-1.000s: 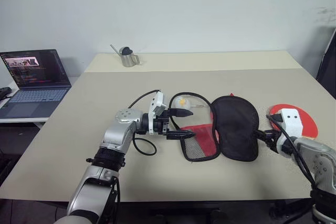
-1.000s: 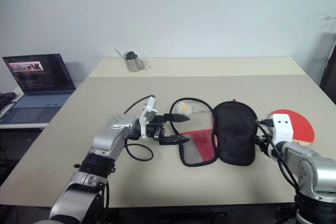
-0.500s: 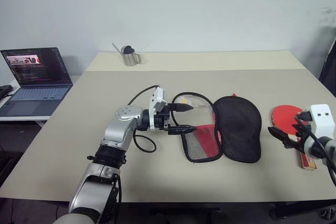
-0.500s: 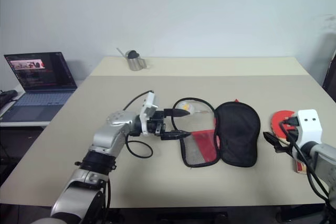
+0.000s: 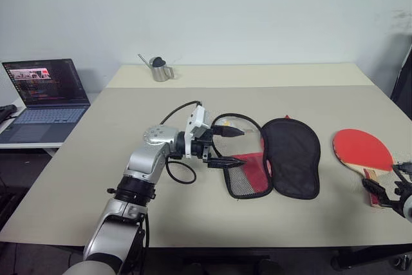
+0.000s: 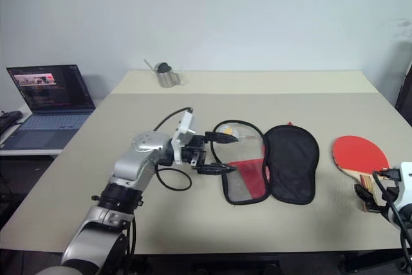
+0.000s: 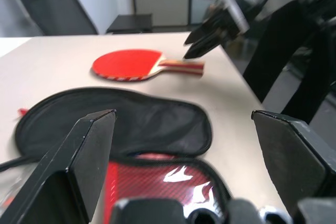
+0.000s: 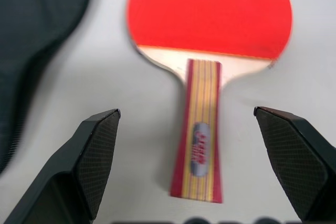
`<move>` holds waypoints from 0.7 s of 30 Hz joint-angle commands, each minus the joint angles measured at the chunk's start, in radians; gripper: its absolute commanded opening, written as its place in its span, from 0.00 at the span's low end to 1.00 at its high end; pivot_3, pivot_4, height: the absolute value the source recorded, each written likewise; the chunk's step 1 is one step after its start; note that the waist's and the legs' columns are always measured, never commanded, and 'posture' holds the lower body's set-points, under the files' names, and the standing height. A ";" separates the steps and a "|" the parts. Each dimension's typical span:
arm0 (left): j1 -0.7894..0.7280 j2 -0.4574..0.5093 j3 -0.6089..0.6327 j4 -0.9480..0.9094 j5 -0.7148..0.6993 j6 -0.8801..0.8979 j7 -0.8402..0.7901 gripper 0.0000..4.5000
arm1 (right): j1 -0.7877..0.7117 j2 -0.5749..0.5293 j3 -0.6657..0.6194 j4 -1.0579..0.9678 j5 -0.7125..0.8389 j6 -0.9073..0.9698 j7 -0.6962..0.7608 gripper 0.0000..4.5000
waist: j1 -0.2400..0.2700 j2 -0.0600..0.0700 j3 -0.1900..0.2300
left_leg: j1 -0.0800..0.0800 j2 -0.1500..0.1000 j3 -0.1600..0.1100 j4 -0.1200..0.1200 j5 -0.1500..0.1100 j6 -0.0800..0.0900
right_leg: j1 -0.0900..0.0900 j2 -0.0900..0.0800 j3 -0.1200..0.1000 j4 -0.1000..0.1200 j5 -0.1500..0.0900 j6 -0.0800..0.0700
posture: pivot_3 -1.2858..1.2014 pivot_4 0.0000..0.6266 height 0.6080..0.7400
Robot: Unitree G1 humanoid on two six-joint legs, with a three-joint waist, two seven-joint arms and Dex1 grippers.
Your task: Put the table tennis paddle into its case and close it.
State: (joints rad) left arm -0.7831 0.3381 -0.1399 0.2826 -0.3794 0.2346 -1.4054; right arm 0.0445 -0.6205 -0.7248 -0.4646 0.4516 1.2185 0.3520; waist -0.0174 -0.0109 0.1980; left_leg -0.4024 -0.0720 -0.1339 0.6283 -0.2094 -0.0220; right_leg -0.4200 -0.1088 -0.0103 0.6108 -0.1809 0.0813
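On the worktop (image 5: pixel 96 178), right claw (image 8: pixel 189 129) has pulled back from the opened case (image 5: pixel 273 159) toward the table tennis paddle (image 5: pixel 362 149), which lies flat well right of it, red face up. Its fingers went from partly closed to fully spread, straddling the handle above it and holding nothing. Left claw (image 5: pixel 225 147) wide open, empty, raised slightly beside the case's mesh half. Judgement: case-opening done; paddle pickup next.

No legible text; a blurred logo on the paddle handle (image 8: pixel 199 145)
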 commanded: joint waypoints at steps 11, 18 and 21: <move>-0.081 -0.109 0.001 0.032 -0.025 -0.018 0.016 1.00 | -0.073 -0.062 0.088 0.284 -0.082 -0.269 0.020 1.00 | -0.007 0.000 0.000 | 0.001 0.000 0.001 0.000 0.000 0.000 | 0.000 0.000 0.000 0.000 0.000 0.001 | 0.52 0.24 1.00; -0.080 -0.099 0.006 0.044 -0.022 -0.023 0.013 1.00 | -0.146 -0.073 0.174 0.372 -0.108 -0.323 0.021 1.00 | -0.008 0.000 0.000 | 0.001 0.000 0.001 0.000 0.000 0.000 | 0.001 0.000 0.001 0.000 0.003 0.005 | 0.52 0.24 1.00; -0.073 -0.097 0.002 0.042 -0.019 -0.027 0.017 1.00 | -0.164 -0.074 0.217 0.423 -0.140 -0.340 0.005 1.00 | -0.008 0.000 0.000 | 0.001 -0.001 0.001 0.000 0.000 0.000 | 0.001 0.000 0.001 0.000 0.003 0.006 | 0.52 0.24 1.00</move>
State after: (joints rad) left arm -0.8391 0.2387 -0.1439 0.3348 -0.3920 0.2253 -1.3868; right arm -0.1086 -0.6728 -0.5142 -0.0482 0.3300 0.9010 0.3656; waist -0.0251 -0.0109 0.1980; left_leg -0.4019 -0.0730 -0.1332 0.6283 -0.2093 -0.0219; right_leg -0.4194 -0.1090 -0.0095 0.6107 -0.1774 0.0873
